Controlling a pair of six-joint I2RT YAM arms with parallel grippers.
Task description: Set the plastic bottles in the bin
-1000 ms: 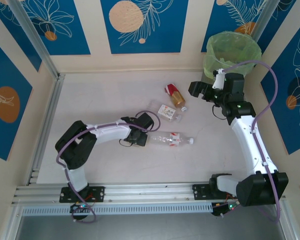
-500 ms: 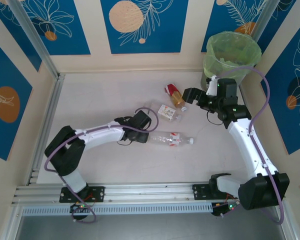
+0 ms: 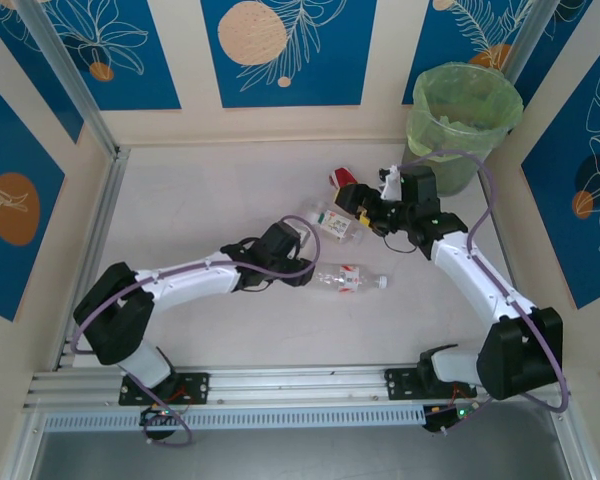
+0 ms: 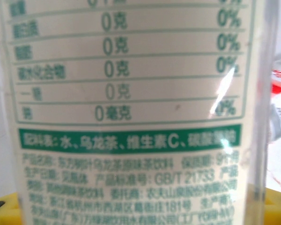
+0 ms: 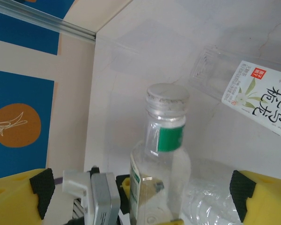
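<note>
Left gripper [image 3: 298,264]: part closed on the clear bottle [image 3: 346,280], holding it at the base end. The bottle is tilted, its base end lifted off the table [image 3: 210,190], cap end pointing away from the gripper. In the left wrist view its white label with green print spans the whole gap. The yellow fingertips [image 4: 1,207] sit right at both edges of the bottle.

Right gripper [image 5: 140,187]: wide open, nothing held. In its wrist view a capped bottle [image 5: 160,154] sits in the gap between the fingers, with the cap at the far end and a green band just under it. Both pads stand clear of it. Past the fingertips, up and to the right, a white-label bottle [image 5: 253,89] lies flat; the label has a red square and green leaves.

In the top view the right gripper is well above the bottle cluster mid-table, with the red bottle [image 3: 338,180] just beside it on the far side. Can't tell which cluster bottle is the capped one.

Bin [image 3: 467,100]: behind the right gripper, in the far right corner, green bag liner. It is well apart from the left gripper. Contents can't be made out.
</note>
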